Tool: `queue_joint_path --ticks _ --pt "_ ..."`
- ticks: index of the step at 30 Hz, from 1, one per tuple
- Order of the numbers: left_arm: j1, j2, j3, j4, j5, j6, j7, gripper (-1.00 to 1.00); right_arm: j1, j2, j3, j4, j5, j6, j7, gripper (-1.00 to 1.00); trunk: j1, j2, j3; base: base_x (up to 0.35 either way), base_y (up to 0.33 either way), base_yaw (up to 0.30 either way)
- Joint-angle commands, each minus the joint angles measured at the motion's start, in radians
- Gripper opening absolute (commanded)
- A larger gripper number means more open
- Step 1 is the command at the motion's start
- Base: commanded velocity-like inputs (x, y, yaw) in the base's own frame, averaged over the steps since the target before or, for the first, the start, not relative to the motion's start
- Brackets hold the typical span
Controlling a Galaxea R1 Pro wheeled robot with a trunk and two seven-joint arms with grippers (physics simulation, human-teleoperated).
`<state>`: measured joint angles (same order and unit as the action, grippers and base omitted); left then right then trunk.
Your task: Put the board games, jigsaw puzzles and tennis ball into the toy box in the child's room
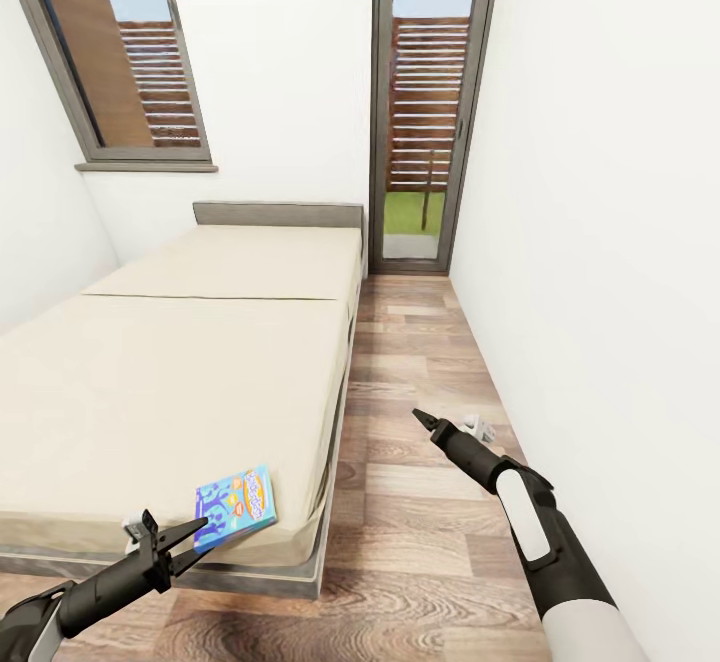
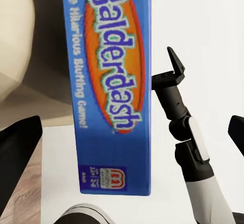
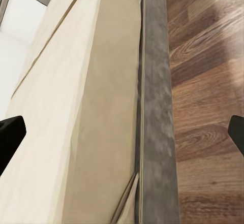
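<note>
A blue board game (image 1: pixel 237 505) with "Balderdash" on its cover lies flat on the cream mattress of the bed (image 1: pixel 150 382), near the bed's front right corner. My left gripper (image 1: pixel 196 538) hovers at the box's near edge, open; I cannot tell whether it touches the box. In the left wrist view the blue board game (image 2: pixel 112 82) sits close up between the dark fingers (image 2: pixel 18 153). My right gripper (image 1: pixel 424 420) hangs open over the wood floor to the right of the bed, holding nothing. The right wrist view shows its fingertips (image 3: pixel 10 137) far apart above the bed's grey frame (image 3: pixel 155 107).
A narrow strip of wood-plank floor (image 1: pixel 420 362) runs between the bed and the white right wall (image 1: pixel 600 242). A tall glass door (image 1: pixel 430 112) stands at its far end, a dark-framed window (image 1: pixel 130 52) above the bed's head. My right forearm (image 2: pixel 185 132) shows in the left wrist view.
</note>
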<state>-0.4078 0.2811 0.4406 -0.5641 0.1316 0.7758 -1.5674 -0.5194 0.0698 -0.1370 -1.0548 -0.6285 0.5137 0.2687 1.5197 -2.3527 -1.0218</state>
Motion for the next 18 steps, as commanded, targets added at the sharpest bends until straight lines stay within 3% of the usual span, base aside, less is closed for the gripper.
queue_joint_path --ticks 1,18 --pt "-0.002 0.000 0.007 0.000 0.010 -0.012 -0.003 1.00 -0.001 0.001 -0.004 -0.001 -0.003 0.008 0.003 1.00 0.000 0.000 -0.001 0.000 0.000 0.000" --pt "-0.002 -0.001 0.007 0.000 0.008 -0.012 -0.003 1.00 -0.001 0.001 -0.004 -0.001 -0.004 0.008 0.003 1.00 0.000 0.000 -0.001 0.000 0.000 0.000"
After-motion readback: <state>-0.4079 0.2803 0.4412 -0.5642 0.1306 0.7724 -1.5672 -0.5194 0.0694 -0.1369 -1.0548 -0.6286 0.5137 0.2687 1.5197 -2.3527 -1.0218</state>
